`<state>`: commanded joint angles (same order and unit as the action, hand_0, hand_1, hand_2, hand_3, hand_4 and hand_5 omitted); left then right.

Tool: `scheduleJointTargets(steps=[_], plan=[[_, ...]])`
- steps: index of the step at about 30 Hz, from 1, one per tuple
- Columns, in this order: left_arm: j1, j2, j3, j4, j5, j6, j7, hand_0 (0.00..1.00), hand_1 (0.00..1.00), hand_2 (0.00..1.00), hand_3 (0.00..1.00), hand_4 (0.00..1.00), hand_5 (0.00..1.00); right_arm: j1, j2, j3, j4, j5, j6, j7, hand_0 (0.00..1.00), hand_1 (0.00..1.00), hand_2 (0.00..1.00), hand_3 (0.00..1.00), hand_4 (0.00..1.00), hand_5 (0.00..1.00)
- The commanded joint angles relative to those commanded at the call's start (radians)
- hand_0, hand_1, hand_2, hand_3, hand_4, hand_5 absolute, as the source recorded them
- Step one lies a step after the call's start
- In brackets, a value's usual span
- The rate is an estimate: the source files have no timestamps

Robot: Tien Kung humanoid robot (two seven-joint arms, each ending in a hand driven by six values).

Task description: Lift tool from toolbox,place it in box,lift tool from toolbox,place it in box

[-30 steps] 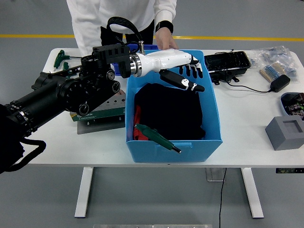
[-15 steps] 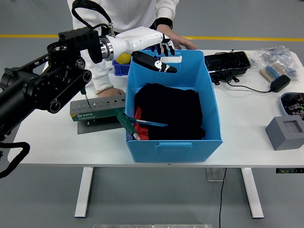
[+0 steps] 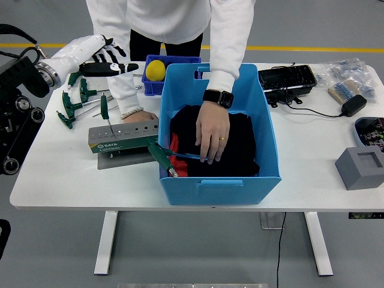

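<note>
- Nearest us, the blue box (image 3: 264,174); we take it as landmark. Dark cloth (image 3: 240,150) fills its floor.
- A green-handled tool (image 3: 159,155) lies across the box's left wall, shaft pointing inside.
- A person's hand (image 3: 211,133), watch on the wrist, reaches into the box, fingers on that shaft.
- Just left of the box: grey tool holder (image 3: 123,137); the person's other hand (image 3: 137,117) rests behind it.
- Far left of the box: robot's left hand (image 3: 96,55), fingers extended, holding nothing, above green T-handle keys (image 3: 78,102).
</note>
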<state>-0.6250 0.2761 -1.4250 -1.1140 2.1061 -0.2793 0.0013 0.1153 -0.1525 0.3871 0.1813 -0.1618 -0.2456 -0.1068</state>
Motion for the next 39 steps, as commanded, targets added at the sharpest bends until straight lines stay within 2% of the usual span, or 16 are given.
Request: scheduleJointTargets(steps=[2,3,6,8,9,11,14,15,19,20,21,24,31,33,39], plan=[[0.03,-0.005,-0.059,0.007,-0.023,0.026,0.048,0.357,0.41,0.517,0.647,0.964,0.856,0.0,0.001,0.004,0.0,-0.009,0.001,-0.003,0.642,0.633,0.705,0.571,0.809,0.672],[0.046,-0.008,-0.081,0.012,-0.053,0.054,0.079,0.257,0.297,0.427,0.64,0.911,0.864,0.0,0.002,0.005,0.0,-0.012,0.001,-0.004,0.643,0.635,0.708,0.571,0.808,0.672],[0.095,-0.013,-0.115,0.039,-0.195,0.153,0.185,0.257,0.297,0.427,0.64,0.911,0.864,-0.002,0.004,0.008,0.0,-0.015,0.001,-0.005,0.643,0.635,0.708,0.571,0.808,0.672],[0.128,-0.014,-0.117,0.06,-0.273,0.204,0.244,0.257,0.297,0.427,0.64,0.911,0.864,-0.004,0.006,0.01,0.0,-0.017,0.001,-0.006,0.643,0.635,0.708,0.571,0.808,0.672],[0.138,-0.014,-0.116,0.066,-0.312,0.217,0.263,0.212,0.263,0.412,0.647,0.839,0.881,-0.004,0.006,0.011,0.0,-0.018,0.001,-0.006,0.643,0.634,0.709,0.569,0.807,0.672],[0.174,-0.016,-0.1,0.083,-0.403,0.257,0.324,0.212,0.263,0.412,0.647,0.839,0.881,-0.006,0.007,0.013,0.0,-0.019,0.001,-0.007,0.643,0.634,0.709,0.569,0.807,0.672],[0.211,-0.018,-0.064,0.092,-0.526,0.292,0.388,0.212,0.263,0.412,0.647,0.839,0.881,-0.006,0.008,0.017,-0.001,-0.025,0.001,-0.008,0.643,0.634,0.709,0.569,0.807,0.672],[0.218,-0.019,-0.055,0.093,-0.572,0.296,0.4,0.214,0.278,0.46,0.687,0.821,0.909,-0.006,0.008,0.018,-0.001,-0.027,0.001,-0.008,0.643,0.635,0.708,0.569,0.807,0.671],[0.24,-0.028,-0.016,0.091,-0.741,0.295,0.45,0.214,0.278,0.46,0.687,0.821,0.909,-0.005,0.009,0.024,-0.001,-0.035,0.001,-0.01,0.643,0.635,0.708,0.569,0.807,0.671],[0.241,-0.03,-0.01,0.091,-0.786,0.296,0.457,0.214,0.278,0.46,0.687,0.821,0.909,-0.005,0.009,0.024,-0.001,-0.036,0.001,-0.01,0.643,0.635,0.708,0.569,0.807,0.671],[0.242,-0.031,-0.002,0.09,-0.825,0.297,0.464,0.213,0.287,0.485,0.727,0.813,0.926,-0.005,0.008,0.024,-0.001,-0.037,0.001,-0.01,0.642,0.635,0.709,0.569,0.807,0.671],[0.24,-0.034,0.027,0.09,-0.955,0.305,0.485,0.213,0.287,0.485,0.727,0.813,0.926,-0.003,0.009,0.024,-0.001,-0.035,0.001,-0.009,0.642,0.635,0.709,0.569,0.807,0.671],[0.219,-0.036,0.058,0.093,-1.226,0.314,0.49,0.214,0.285,0.482,0.737,0.818,0.939,-0.001,0.009,0.021,-0.001,-0.029,0.001,-0.007,0.642,0.635,0.709,0.569,0.806,0.672],[0.208,-0.038,0.065,0.094,-1.263,0.315,0.488,0.213,0.28,0.48,0.741,0.815,0.928,0.0,0.009,0.021,-0.001,-0.032,0.001,-0.008,0.641,0.635,0.709,0.568,0.805,0.674],[0.195,-0.044,0.084,0.087,-1.294,0.312,0.496,0.214,0.281,0.475,0.74,0.807,0.941,0.001,0.008,0.018,-0.001,-0.03,0.003,-0.008,0.642,0.633,0.708,0.568,0.805,0.674]])
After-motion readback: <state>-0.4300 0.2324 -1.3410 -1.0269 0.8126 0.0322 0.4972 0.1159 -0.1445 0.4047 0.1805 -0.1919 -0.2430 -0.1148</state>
